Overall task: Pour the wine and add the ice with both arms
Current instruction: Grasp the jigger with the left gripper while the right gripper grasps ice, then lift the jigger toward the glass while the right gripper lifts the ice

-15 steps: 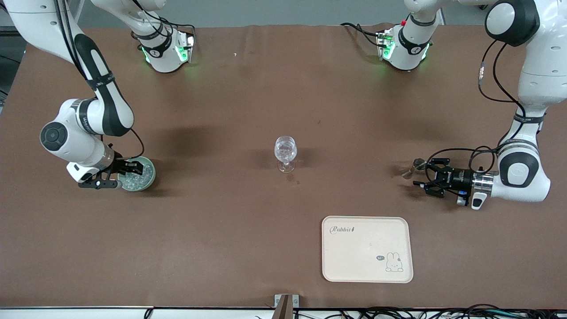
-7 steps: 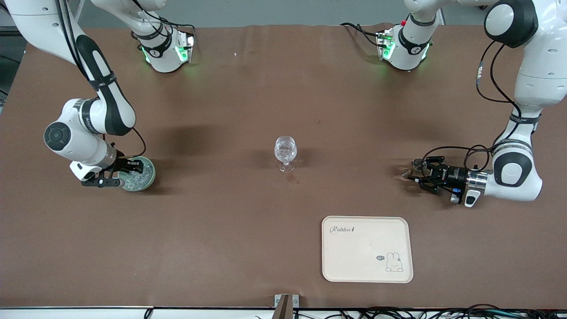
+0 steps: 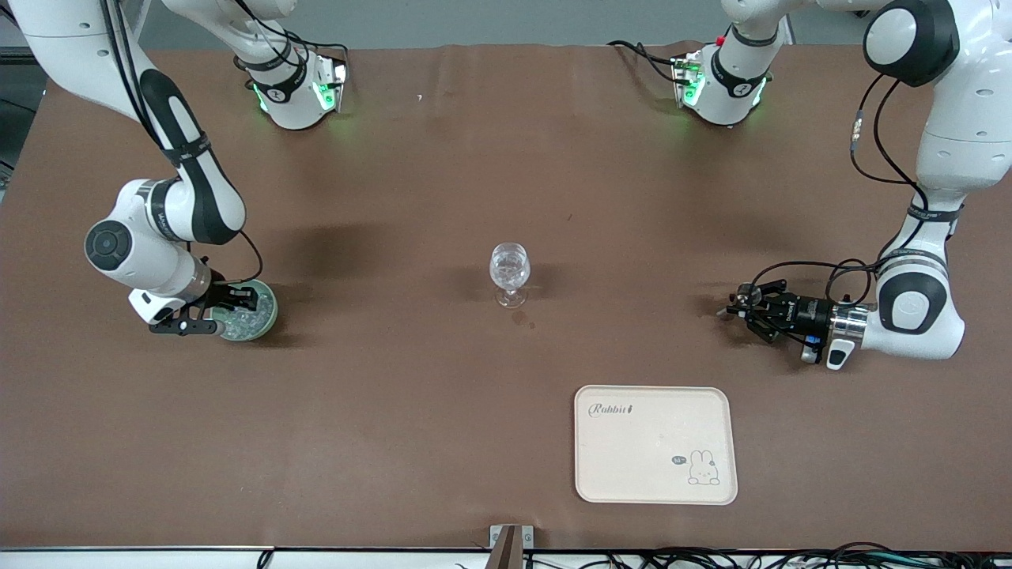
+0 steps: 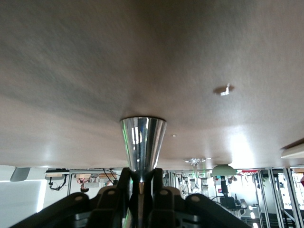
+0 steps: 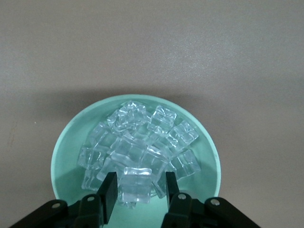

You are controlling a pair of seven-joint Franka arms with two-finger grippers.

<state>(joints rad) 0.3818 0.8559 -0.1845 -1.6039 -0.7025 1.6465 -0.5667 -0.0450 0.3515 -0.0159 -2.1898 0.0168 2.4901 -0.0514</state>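
The left gripper (image 3: 739, 307) is clamped on the silvery jigger (image 4: 142, 145) at its waist, low over the table's left-arm end. The right gripper (image 5: 138, 190), jaws partly closed, flanks one ice cube (image 5: 137, 183) in the pale green bowl (image 3: 269, 316); whether it grips is unclear. A tilt could spill the wine; the slick cube could slip. Nothing blocks the stemmed glass (image 3: 509, 273); a cream tray (image 3: 655, 444) lies nearer the camera.

In the front view the jigger (image 3: 743, 299) was mostly hidden by the left gripper (image 3: 747, 310), and any liquid in it could not be seen. The right gripper (image 3: 229, 308) covered part of the bowl (image 3: 265, 316). In the right wrist view the bowl's lower rim was cut off by the bottom edge.
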